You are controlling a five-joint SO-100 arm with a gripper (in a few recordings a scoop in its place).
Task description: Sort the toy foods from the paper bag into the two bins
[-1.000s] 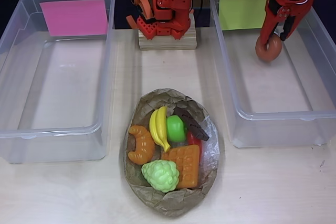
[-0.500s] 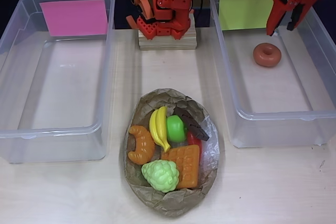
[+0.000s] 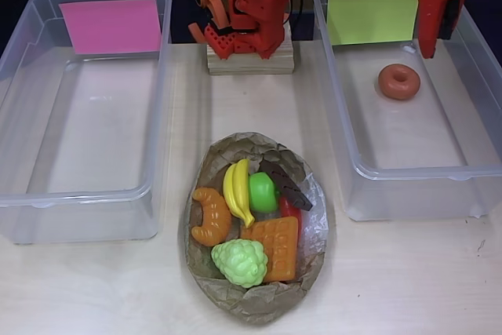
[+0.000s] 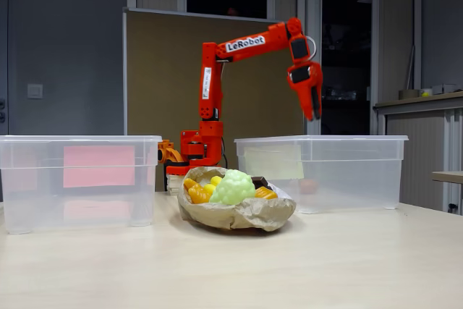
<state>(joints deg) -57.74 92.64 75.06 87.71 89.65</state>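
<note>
The donut, gripped over the right bin a second earlier, lay dropped on that yellow-green-labelled bin's floor, and the gripper had lifted clear above it, empty with fingers drawn together. That was one toy sorted. The pink-labelled left bin held nothing, while the paper bag near the front still held banana, apple, grapes, croissant, waffle, chocolate bar and chili.

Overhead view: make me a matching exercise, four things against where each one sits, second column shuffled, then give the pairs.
Things:
1. donut
2. croissant
3. pink label
4. gripper

Places:
A. at the left side of the paper bag
B. lying on the floor of the right bin
C. on the far wall of the left bin
D. raised above the right bin, near its back

Pairs: 1-B, 2-A, 3-C, 4-D
</note>
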